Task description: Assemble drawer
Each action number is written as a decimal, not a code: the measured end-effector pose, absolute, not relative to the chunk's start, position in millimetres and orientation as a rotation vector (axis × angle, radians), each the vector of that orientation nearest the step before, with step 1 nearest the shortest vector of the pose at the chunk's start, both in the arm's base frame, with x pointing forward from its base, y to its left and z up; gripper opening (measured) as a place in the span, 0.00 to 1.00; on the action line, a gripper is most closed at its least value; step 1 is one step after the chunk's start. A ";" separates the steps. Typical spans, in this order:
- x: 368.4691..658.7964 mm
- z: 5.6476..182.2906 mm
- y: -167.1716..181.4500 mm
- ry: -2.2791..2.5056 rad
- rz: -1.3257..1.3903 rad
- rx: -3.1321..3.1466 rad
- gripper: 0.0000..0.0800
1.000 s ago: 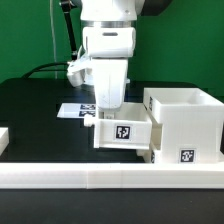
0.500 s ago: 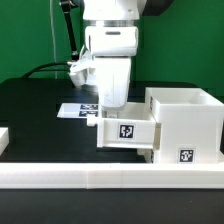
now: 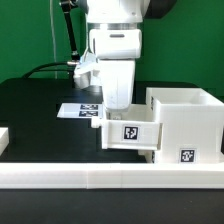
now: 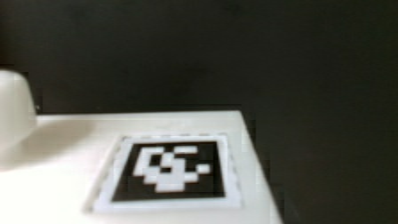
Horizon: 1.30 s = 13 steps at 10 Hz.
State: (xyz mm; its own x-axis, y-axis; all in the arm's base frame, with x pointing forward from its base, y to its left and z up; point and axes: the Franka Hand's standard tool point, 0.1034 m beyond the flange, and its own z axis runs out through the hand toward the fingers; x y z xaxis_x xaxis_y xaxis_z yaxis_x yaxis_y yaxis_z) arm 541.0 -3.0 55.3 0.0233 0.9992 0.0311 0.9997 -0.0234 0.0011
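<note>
In the exterior view my gripper (image 3: pixel 118 108) reaches down into a small white drawer tray (image 3: pixel 128 135) with a black-and-white tag on its front. The fingertips are hidden by the tray wall, and the tray moves along with the gripper. The tray's right end touches the tall white housing (image 3: pixel 190 125), which stands open-topped at the exterior view's right and carries its own tag low down. The wrist view shows only a white tray surface with a tag (image 4: pixel 169 170) against the black table; no fingers show there.
The marker board (image 3: pixel 78 110) lies flat behind the tray. A long white rail (image 3: pixel 100 180) borders the table's near side. A small white part (image 3: pixel 3 138) shows at the exterior view's left edge. A black cable hangs behind the arm.
The gripper and the tray have shifted together toward the exterior view's right, closer against the housing. The housing has not moved.
</note>
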 end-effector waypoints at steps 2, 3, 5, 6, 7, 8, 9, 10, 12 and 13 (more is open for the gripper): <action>540.6 55.1 -2.5 -2.183 -0.045 -2.236 0.05; 540.7 55.1 -2.5 -2.183 -0.045 -2.236 0.05; 540.7 55.2 -2.3 -2.181 -0.045 -2.238 0.05; 540.7 55.1 -2.3 -2.181 -0.045 -2.238 0.05; 541.3 55.4 -1.5 -2.179 -0.047 -2.240 0.05; 541.9 55.7 1.0 -2.164 -0.048 -2.255 0.05; 541.5 55.1 6.3 -2.149 -0.049 -2.265 0.05; 541.5 54.6 10.2 -2.145 -0.053 -2.267 0.05; 541.7 54.7 10.3 -2.138 -0.054 -2.275 0.05; 541.8 54.6 9.8 -2.139 -0.054 -2.274 0.05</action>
State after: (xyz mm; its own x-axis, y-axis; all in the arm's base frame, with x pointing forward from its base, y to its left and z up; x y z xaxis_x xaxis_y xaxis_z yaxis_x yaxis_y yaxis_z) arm 541.8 9.8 54.6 0.0609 0.9974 0.0386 0.9981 -0.0614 0.0096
